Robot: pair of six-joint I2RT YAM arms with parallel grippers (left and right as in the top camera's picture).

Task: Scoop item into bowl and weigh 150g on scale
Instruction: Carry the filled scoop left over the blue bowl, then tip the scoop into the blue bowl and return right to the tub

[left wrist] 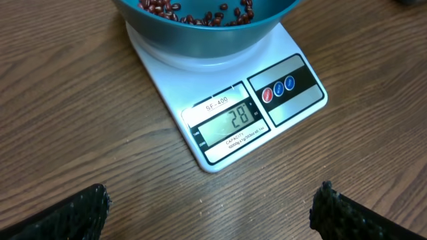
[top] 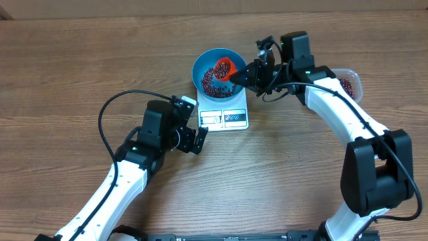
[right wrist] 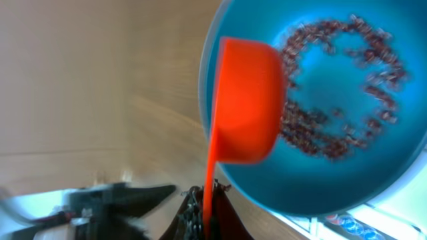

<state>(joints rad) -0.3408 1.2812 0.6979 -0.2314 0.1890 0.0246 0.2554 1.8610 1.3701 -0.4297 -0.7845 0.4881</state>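
Nearest, the left claw [top: 192, 124] hung over the desk [top: 67, 67] with its fingers wide apart, just short of the scale [top: 225, 118], whose display read 28. The blue bowl [top: 200, 62] sat on the scale's far half, beans [top: 209, 84] scattered over its bottom. Over it the right claw [top: 245, 75] was clamped on the handle of an orange scoop [top: 224, 67], which was tilted. Farther right, a clear tub [top: 356, 77] held more beans.
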